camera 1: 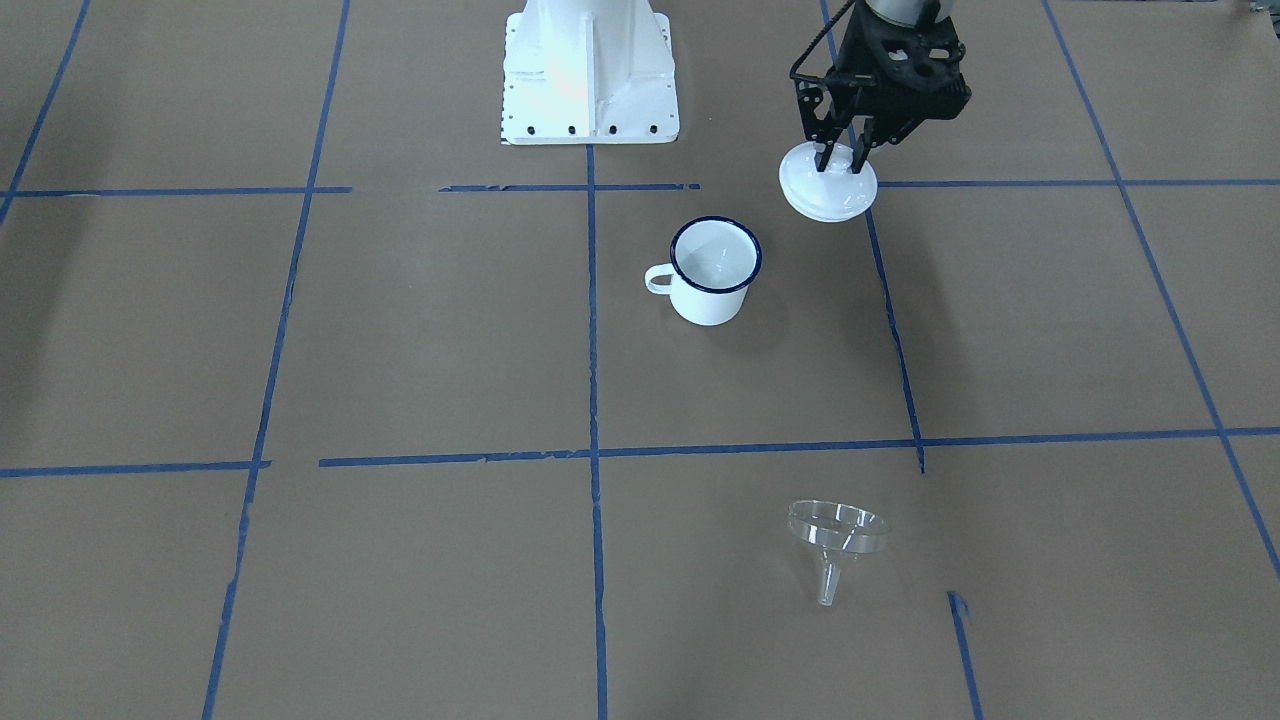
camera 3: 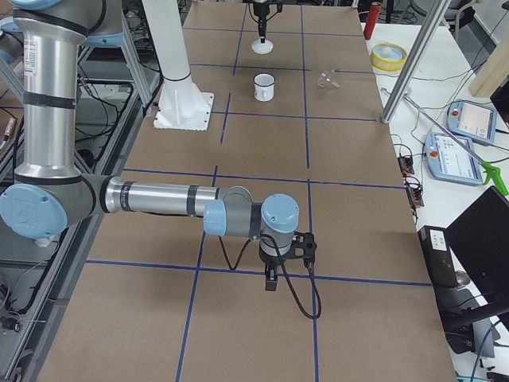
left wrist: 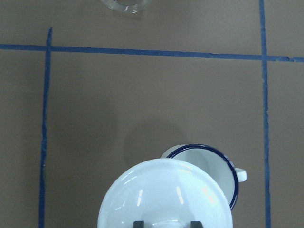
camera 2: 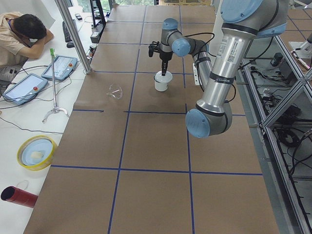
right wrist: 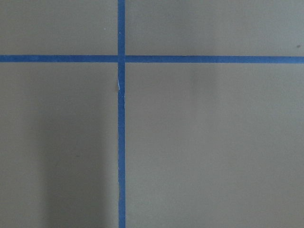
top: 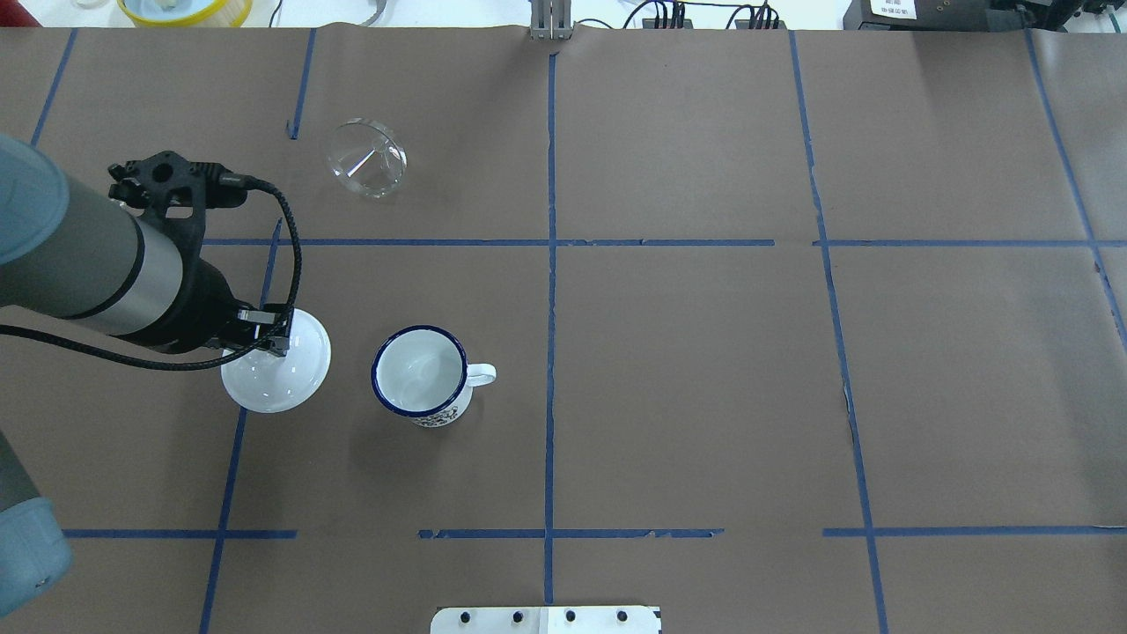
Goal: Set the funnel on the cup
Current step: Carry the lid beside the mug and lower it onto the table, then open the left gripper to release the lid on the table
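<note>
The clear funnel (camera 1: 838, 530) lies on its side on the brown table, far from the robot; it also shows in the overhead view (top: 365, 158) and at the top edge of the left wrist view (left wrist: 124, 4). The white mug with a blue rim (camera 1: 712, 270) stands upright and uncovered (top: 421, 374), also seen from the left wrist (left wrist: 209, 161). My left gripper (camera 1: 840, 160) is shut on the knob of a white domed lid (camera 1: 828, 190), beside the mug (top: 277, 370). My right gripper (camera 3: 272, 278) points down at the table far from both; it is open.
The robot's white base (camera 1: 590, 80) stands behind the mug. Blue tape lines (camera 1: 592, 350) divide the table into squares. A yellow bowl (top: 185, 9) and a person (camera 2: 24, 34) are beyond the table's far edge.
</note>
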### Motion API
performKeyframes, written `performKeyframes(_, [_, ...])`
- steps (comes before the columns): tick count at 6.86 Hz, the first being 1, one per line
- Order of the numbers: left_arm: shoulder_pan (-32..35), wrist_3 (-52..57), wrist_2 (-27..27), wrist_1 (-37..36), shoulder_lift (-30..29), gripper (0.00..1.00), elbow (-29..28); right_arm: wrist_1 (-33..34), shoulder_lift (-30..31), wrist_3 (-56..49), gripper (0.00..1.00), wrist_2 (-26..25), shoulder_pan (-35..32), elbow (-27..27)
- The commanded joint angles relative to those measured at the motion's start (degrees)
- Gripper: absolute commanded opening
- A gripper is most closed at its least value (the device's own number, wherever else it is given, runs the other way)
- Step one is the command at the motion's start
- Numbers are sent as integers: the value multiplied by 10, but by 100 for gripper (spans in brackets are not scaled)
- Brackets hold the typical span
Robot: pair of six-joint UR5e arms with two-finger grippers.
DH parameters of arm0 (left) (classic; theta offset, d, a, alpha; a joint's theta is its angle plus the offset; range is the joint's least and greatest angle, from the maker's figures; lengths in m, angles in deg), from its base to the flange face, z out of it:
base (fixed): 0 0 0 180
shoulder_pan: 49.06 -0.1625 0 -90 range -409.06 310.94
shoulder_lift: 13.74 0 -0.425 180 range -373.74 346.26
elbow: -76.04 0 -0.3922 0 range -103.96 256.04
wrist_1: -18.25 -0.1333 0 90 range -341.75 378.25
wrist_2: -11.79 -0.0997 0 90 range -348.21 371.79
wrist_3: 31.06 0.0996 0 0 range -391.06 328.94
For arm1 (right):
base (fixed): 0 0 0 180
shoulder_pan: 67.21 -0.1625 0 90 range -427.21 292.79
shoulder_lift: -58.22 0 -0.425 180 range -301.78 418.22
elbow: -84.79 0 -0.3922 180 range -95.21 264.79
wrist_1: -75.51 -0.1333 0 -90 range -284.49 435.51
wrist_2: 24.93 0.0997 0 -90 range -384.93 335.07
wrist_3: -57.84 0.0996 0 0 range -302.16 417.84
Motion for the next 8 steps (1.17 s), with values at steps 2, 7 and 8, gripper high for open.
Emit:
performKeyframes(2, [-16,32,0,222,81,0,-150,0,0,0,100,0,0,1])
performKeyframes(7, [-38,29,-1,295,79,0,-219,0,0,0,100,0,0,1])
performKeyframes(8, [-38,28,-2,295,79,0,-219,0,0,0,100,0,0,1])
